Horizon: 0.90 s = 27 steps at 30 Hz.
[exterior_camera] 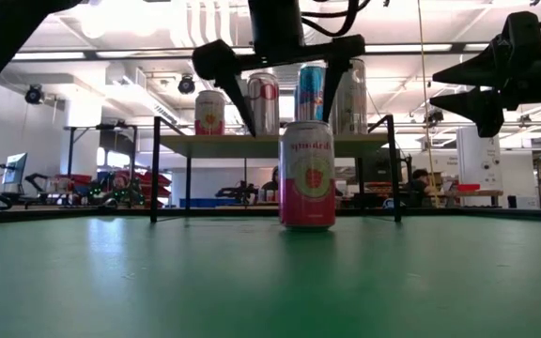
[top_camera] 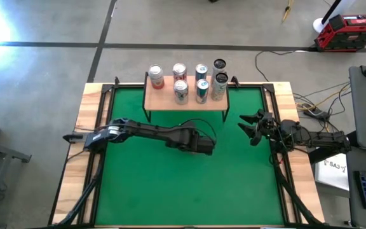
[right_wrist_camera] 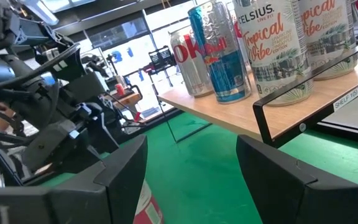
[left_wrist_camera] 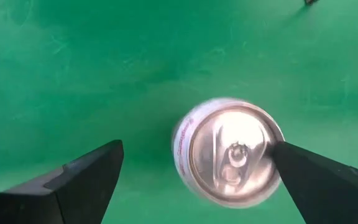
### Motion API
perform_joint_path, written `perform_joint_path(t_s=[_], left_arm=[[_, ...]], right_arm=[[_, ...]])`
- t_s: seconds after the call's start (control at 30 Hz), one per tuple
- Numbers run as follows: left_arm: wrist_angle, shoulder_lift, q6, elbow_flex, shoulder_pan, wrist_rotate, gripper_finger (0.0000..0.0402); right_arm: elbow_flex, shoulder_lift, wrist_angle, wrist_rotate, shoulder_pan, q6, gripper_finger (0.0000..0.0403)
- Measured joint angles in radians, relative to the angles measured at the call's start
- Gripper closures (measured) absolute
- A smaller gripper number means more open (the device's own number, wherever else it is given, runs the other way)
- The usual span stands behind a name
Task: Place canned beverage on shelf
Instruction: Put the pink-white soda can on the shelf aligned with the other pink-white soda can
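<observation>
Seven cans standing on one shelf (top_camera: 186,102) at upper centre of the high view, one pink-and-white can (exterior_camera: 307,175) alone on the green counter (top_camera: 170,184) at mid-frame in the low view, two arms, each with one claw.

Grey concrete floor (top_camera: 189,25) spreads beyond the table, crossed by dark seams, with a red-and-black toolbox (top_camera: 350,32) sitting at its far edge and loose cables (top_camera: 310,102) trailing nearby. Across the room, bright ceiling light strips (exterior_camera: 111,56) glow over white walls (a workshop, clearly), and black workbenches (exterior_camera: 101,164) stand cluttered. A seated person (exterior_camera: 419,183) shows farther back.
</observation>
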<state>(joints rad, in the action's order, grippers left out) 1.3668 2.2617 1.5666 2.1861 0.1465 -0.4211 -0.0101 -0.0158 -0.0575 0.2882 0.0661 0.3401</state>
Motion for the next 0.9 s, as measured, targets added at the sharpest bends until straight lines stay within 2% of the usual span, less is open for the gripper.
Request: perform_joint_path(t_s=[0.2,0.53,0.9], left_arm=[[-0.001,0.000,-0.021,0.060,0.026,-0.016,0.0003],[-0.004,0.057,0.035,0.070,0.091,-0.236,0.0003],[-0.005,0.186,0.166,0.069,0.094,-0.372,0.0003]], right_arm=[[0.000,0.000,0.000,0.000,0.000,0.000,0.0165],[0.000,0.000,0.000,0.000,0.000,0.000,0.0165],[0.000,0.000,0.000,0.000,0.000,0.000,0.0165]])
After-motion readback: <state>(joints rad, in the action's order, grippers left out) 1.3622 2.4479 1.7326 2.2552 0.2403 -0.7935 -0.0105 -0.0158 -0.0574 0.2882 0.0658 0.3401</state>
